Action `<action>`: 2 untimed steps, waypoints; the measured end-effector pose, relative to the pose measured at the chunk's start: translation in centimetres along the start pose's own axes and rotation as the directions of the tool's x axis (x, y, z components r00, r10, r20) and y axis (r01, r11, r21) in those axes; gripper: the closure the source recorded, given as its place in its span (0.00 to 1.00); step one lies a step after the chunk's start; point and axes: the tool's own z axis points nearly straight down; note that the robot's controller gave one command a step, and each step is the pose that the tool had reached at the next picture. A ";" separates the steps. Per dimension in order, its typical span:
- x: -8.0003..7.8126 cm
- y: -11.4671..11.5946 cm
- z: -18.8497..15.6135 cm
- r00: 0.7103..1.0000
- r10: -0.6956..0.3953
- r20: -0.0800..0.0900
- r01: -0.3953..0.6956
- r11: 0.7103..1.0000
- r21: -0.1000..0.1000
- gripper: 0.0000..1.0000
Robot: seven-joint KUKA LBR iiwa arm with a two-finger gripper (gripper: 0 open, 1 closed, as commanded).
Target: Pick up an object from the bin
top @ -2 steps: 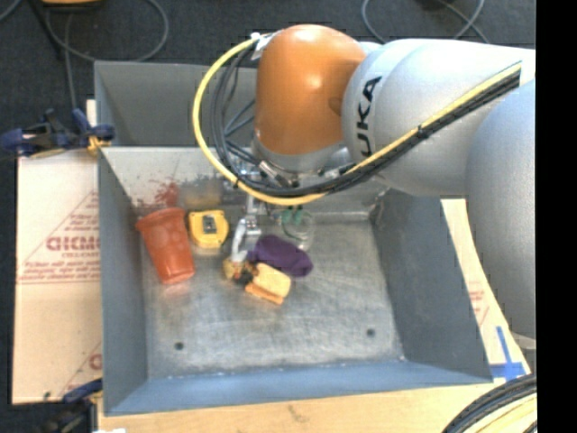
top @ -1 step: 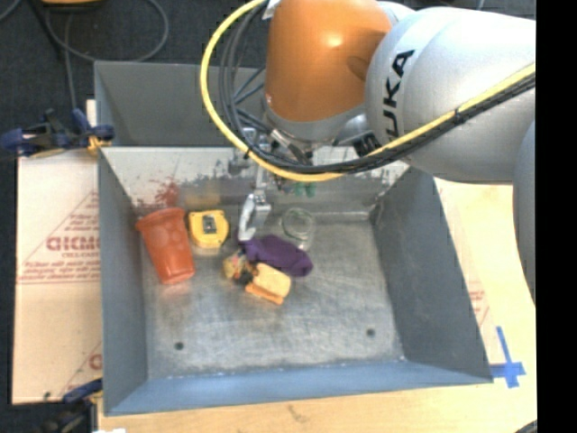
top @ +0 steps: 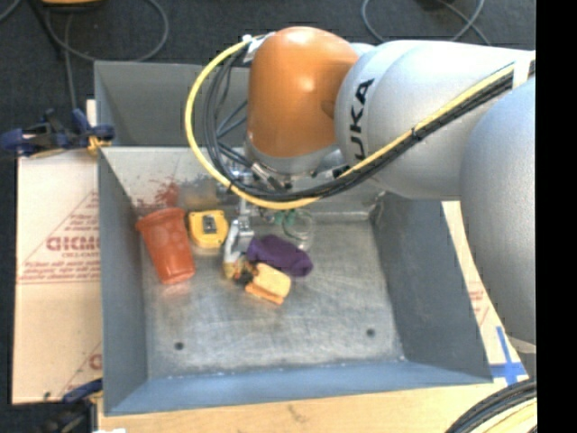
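My gripper (top: 233, 258) reaches down under the orange wrist cover into the middle of the bin. Its tip is low between a yellow tape measure (top: 206, 228) on its left and a purple soft lump (top: 280, 256) on its right. A yellow and orange block (top: 269, 285) lies just below the tip, touching the purple lump. Something small and dark sits at the tip, and I cannot tell whether it is gripped. An orange plastic cup (top: 166, 244) lies on its side further left.
A small green and clear thing (top: 292, 221) lies partly hidden under the arm, behind the purple lump. The arm and its cable loop cover the bin's back right. The bin's walls slope inward on all sides.
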 end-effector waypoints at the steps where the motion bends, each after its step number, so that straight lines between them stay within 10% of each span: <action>1: 5.3 -3.2 4.7 0.990 -0.143 -0.006 0.143 0.990 0.001 0.00; 2: 5.5 -4.0 6.8 0.982 -0.188 -0.012 0.188 0.982 0.002 0.00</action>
